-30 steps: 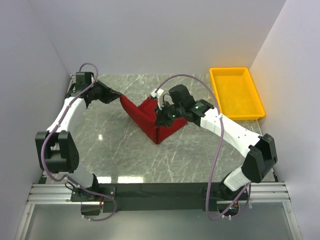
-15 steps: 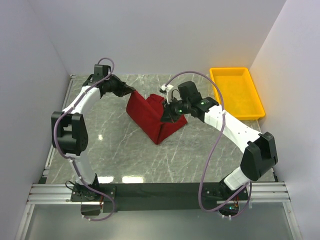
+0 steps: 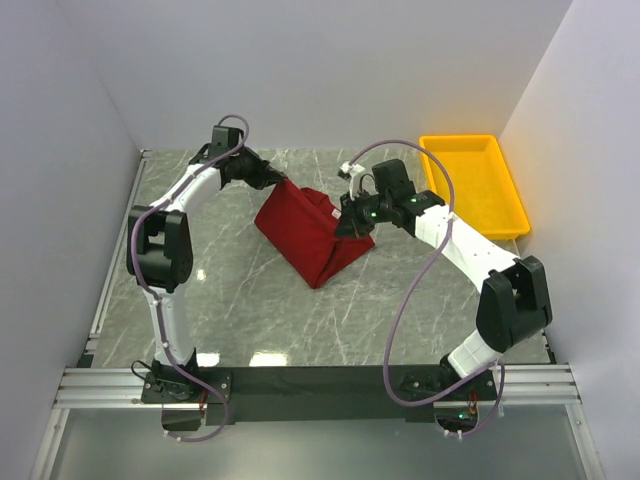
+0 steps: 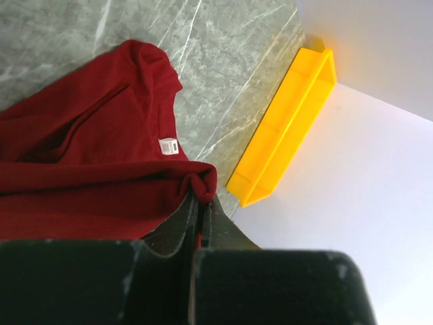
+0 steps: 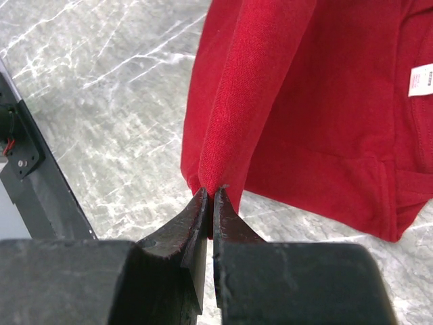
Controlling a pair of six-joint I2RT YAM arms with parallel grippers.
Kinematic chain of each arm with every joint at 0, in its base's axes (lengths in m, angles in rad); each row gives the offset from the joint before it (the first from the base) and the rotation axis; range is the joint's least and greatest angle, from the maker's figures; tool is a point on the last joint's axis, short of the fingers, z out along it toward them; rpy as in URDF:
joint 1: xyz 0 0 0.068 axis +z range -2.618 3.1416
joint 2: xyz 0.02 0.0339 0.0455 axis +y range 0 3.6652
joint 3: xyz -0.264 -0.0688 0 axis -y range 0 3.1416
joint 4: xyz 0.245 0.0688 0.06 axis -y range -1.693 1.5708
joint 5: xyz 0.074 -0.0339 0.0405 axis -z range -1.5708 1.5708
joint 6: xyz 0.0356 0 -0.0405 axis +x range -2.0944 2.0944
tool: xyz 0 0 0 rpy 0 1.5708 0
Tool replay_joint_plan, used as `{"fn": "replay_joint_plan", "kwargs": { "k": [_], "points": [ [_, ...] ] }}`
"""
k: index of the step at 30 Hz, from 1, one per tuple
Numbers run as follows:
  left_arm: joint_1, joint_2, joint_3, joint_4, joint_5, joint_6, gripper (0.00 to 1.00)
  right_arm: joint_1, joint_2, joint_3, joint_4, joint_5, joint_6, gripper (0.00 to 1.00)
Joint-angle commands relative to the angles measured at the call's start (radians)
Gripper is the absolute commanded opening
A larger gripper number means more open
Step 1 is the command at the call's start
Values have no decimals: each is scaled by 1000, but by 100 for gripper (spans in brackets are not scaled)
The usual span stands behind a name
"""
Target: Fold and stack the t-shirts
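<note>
Top external showed the shirt (image 3: 305,238) heaped mid-table (image 3: 250,300), raised at two points. The left gripper (image 3: 283,184) was pinched tight on a fold near the collar, and the right gripper (image 3: 347,226) was clamped on another folded edge. The cloth looked light and limp, so it would likely sag between the grips. The shoulder seams or hem corners seemed the best holds. The tag (image 4: 168,146) marked the neck.
</note>
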Motion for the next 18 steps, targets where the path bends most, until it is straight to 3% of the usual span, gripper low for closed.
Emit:
{"fn": "replay_joint_plan", "kwargs": {
  "k": [1,18],
  "points": [
    [-10,34,76,40,-14,-21,0,-26,36,2,50,-34,12,0],
    [-45,181,172,89,7,-67,0,-112,116,-7,92,-89,32,0]
  ]
}}
